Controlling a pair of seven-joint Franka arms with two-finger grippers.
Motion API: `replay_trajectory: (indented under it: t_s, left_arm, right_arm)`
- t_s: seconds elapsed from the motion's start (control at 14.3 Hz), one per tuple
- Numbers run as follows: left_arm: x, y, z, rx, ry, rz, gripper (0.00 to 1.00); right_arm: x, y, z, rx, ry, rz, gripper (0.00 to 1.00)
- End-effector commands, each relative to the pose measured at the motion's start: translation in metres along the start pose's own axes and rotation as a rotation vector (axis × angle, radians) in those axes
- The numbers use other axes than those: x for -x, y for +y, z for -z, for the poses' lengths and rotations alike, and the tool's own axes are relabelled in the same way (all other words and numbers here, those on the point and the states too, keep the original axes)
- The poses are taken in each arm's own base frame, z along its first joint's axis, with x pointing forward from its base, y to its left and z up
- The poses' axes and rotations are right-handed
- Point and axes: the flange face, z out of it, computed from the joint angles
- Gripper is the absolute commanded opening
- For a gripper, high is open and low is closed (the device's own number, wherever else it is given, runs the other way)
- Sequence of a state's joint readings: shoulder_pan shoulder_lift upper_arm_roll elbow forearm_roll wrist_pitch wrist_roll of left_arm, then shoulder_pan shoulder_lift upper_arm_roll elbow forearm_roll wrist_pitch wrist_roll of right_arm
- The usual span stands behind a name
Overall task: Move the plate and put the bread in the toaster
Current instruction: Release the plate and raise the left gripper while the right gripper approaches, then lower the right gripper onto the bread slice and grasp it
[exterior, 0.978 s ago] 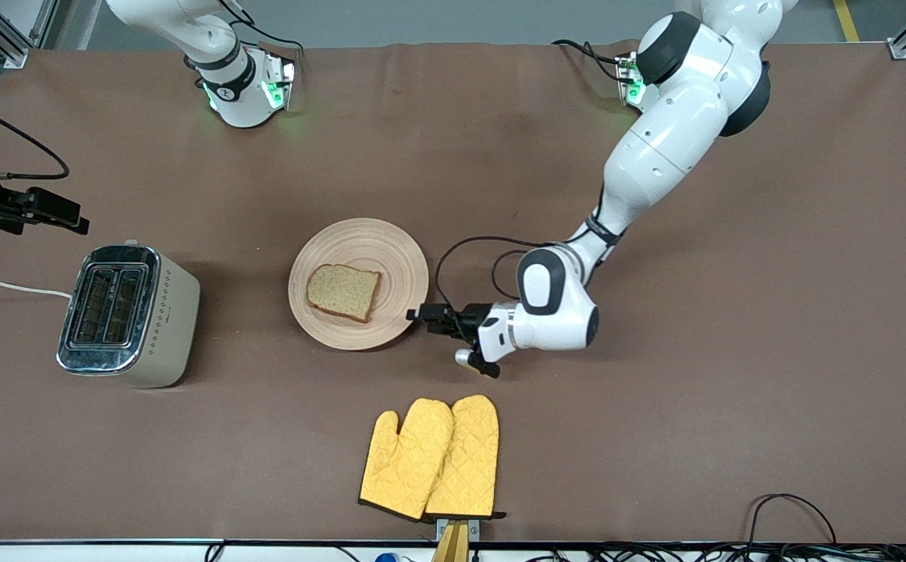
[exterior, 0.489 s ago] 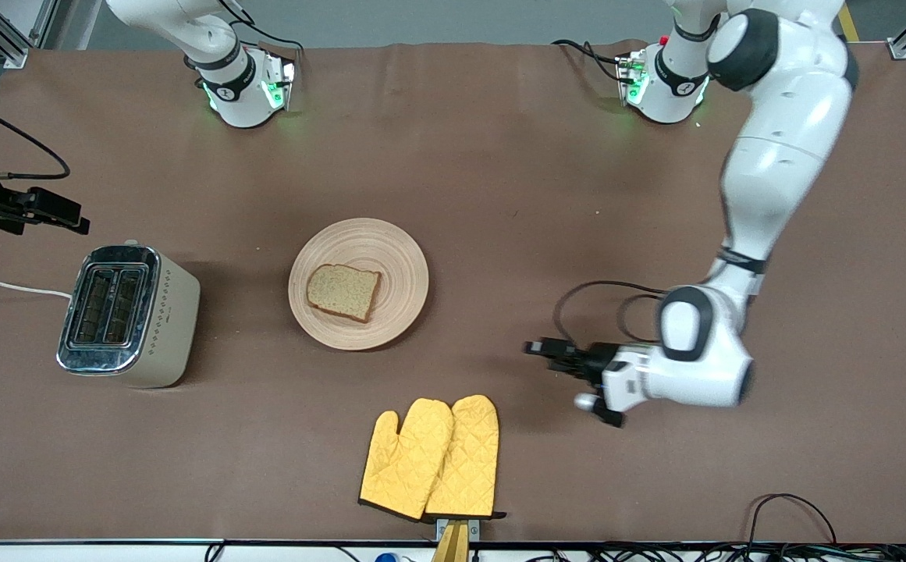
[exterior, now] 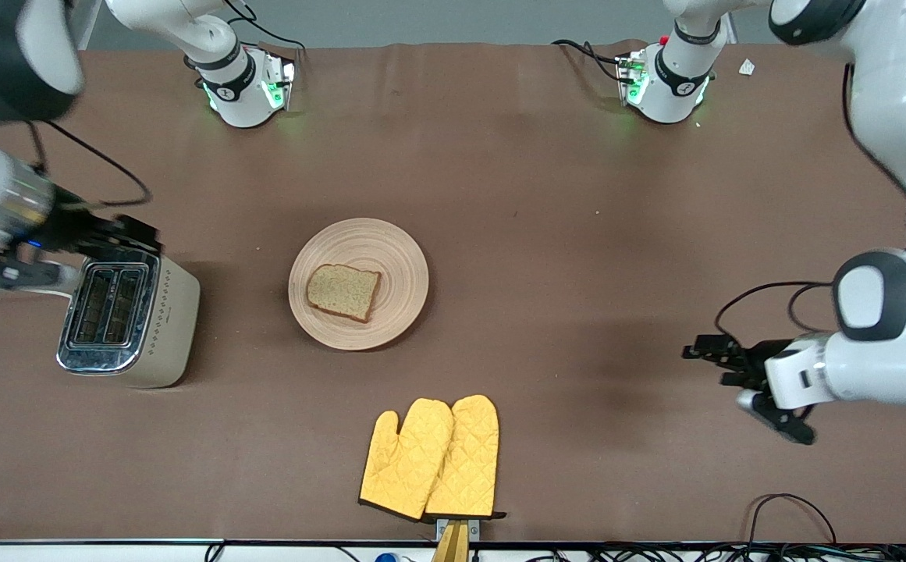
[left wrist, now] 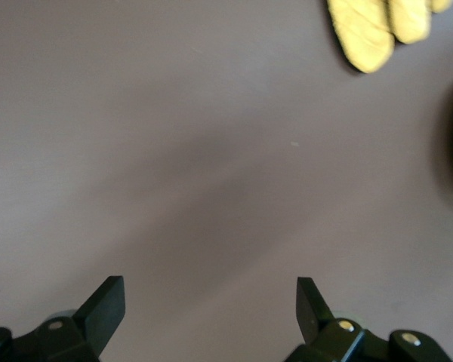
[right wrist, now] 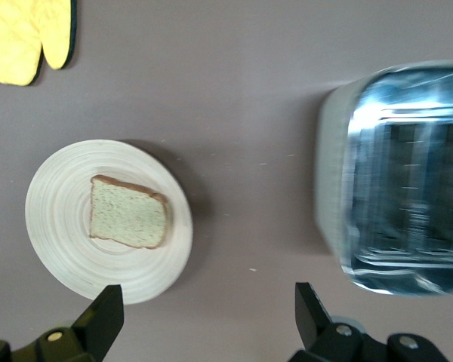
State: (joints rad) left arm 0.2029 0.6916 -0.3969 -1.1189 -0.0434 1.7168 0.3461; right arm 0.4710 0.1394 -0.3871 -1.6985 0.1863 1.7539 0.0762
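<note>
Plate-moving looks done: my left gripper (exterior: 706,361) hangs wide and empty over bare table, my right gripper (exterior: 134,236), wide, over the cream chrome-topped toaster (exterior: 126,315), must next drop onto the brown wholegrain bread slice (exterior: 343,291) on the round bamboo plate (exterior: 398,257), at the toaster's three o'clock.

A round, shallow, pale wooden plate (exterior: 358,283) with concentric ring grain is set flat near the middle of the table. One square slice of light brown bread (exterior: 343,291) with a darker crust is laid flat on it, slightly off centre toward the right arm's end. The cream-beige toaster (exterior: 129,315) with a chrome top is stood upright toward that same end, well apart from the plate; both slots are seen empty.
</note>
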Motion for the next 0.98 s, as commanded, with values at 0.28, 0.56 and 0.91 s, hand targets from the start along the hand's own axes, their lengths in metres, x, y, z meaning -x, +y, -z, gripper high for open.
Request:
replay_trajectory:
  t_s: [0.28,0.56,0.91]
  left_arm:
    - [0.071,0.102,0.179,-0.225,0.058,0.389,1.0]
    - [0.107,0.146,0.201,-0.274,0.063,0.41,1.0]
    - [0.141,0.18,0.182,-0.358,0.149,0.356,1.0]
  right_arm:
    - [0.041,-0.072,-0.146,-0.023,0.08,-0.086,1.0]
    - [0.054,-0.061,-0.206,-0.009,0.11,-0.115,1.0]
    - [0.062,-0.08,-0.244,-0.005,0.082,-0.118,1.0]
